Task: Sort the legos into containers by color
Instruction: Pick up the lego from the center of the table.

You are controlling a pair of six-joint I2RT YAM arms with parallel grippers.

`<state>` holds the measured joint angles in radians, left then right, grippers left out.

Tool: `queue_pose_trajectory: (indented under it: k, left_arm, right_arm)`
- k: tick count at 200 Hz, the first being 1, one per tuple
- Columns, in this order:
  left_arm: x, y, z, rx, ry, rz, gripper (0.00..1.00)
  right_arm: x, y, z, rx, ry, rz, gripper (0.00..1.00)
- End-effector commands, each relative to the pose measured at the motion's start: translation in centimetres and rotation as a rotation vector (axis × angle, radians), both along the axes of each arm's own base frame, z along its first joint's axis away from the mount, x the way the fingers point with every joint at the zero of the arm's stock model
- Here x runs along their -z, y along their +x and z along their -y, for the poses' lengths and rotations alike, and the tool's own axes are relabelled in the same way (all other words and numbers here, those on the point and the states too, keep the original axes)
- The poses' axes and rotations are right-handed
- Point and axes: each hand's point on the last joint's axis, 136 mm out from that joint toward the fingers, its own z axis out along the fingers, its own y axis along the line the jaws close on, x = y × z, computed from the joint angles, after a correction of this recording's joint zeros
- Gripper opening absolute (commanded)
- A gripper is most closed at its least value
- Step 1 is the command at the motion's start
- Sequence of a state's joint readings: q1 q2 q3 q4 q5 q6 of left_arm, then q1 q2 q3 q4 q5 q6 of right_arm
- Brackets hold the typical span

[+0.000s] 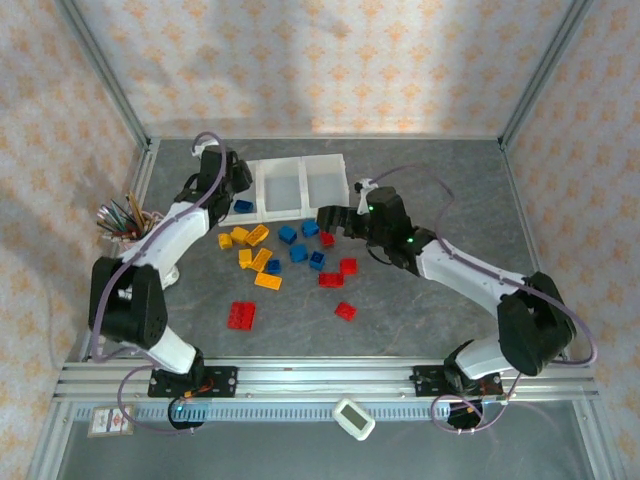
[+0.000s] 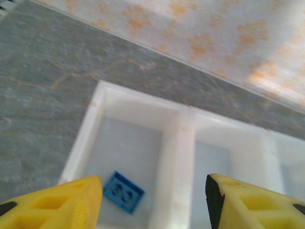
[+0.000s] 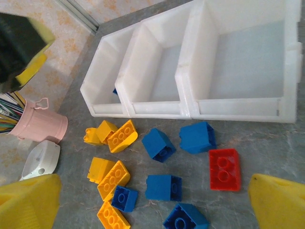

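1. Reading left gripper (image 2: 153,195) as partly open, nothing between the fingers (image 2: 57,202). Hangs above the containers (image 2: 138,98), straddling the wall between end bin and middle bin.
2. One blue lego (image 2: 124,192) flat on the end bin's floor, just below the left-hand finger and inboard of it. Probably marks that bin as blue. Open jaws over it fit a drop-off pose, by judgement only.
3. Reading right gripper (image 3: 155,191) as wide open, empty. Points down at the loose legos (image 1: 300,250), with a blue brick (image 3: 163,187) directly under the gap. Likely lined up as the next pick, same colour as the bin already started.
4. Ahead of that gripper: two more blue ones, then the tray's front wall. Near its right finger: a red brick (image 3: 224,169). Off to its left: yellow bricks (image 3: 123,136), with the pink pencil cup (image 3: 40,121) beyond them.
5. Other two bins bare inside in the right wrist view, so no colour claimed there yet. Most of the sort left to do.
6. Sensible split: left over the tray end, right over the pile, well apart. Keeps pick and place from clashing.
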<state>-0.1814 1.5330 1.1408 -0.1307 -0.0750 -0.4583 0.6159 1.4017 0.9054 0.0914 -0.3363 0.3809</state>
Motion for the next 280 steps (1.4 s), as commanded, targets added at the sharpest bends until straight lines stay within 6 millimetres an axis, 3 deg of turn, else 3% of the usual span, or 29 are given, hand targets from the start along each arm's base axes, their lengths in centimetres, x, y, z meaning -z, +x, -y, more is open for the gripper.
queue_pose_trajectory:
  k: [1, 64, 117, 151, 187, 241, 280]
  left_arm:
    - [1.7, -3.4, 4.0, 0.097, -0.070, -0.063, 0.62]
    - [5.2, -11.6, 13.6, 0.269, -0.152, -0.176, 0.63]
    - [9.2, -14.8, 18.5, 0.319, -0.158, -0.279, 0.67]
    - [11.7, -14.7, 19.4, 0.254, -0.141, -0.319, 0.73]
    - [13.6, -13.2, 20.6, 0.225, -0.148, -0.321, 0.77]
    - [15.0, -11.4, 21.3, 0.213, -0.079, -0.324, 0.75]
    - [15.4, -10.2, 22.2, 0.227, -0.049, -0.327, 0.68]
  right_arm:
    - [1.4, -1.0, 2.1, 0.036, -0.039, -0.037, 1.00]
    - [5.2, -4.2, 4.8, 0.037, -0.074, -0.166, 1.00]
    - [7.0, -5.4, 5.7, 0.033, -0.059, -0.226, 1.00]
    - [7.2, -5.1, 6.4, 0.047, -0.062, -0.221, 1.00]
    - [7.5, -4.8, 6.7, 0.058, -0.070, -0.213, 1.00]
    - [7.6, -4.7, 6.9, 0.059, -0.072, -0.204, 1.00]
    - [7.6, -4.7, 6.9, 0.055, -0.072, -0.203, 1.00]
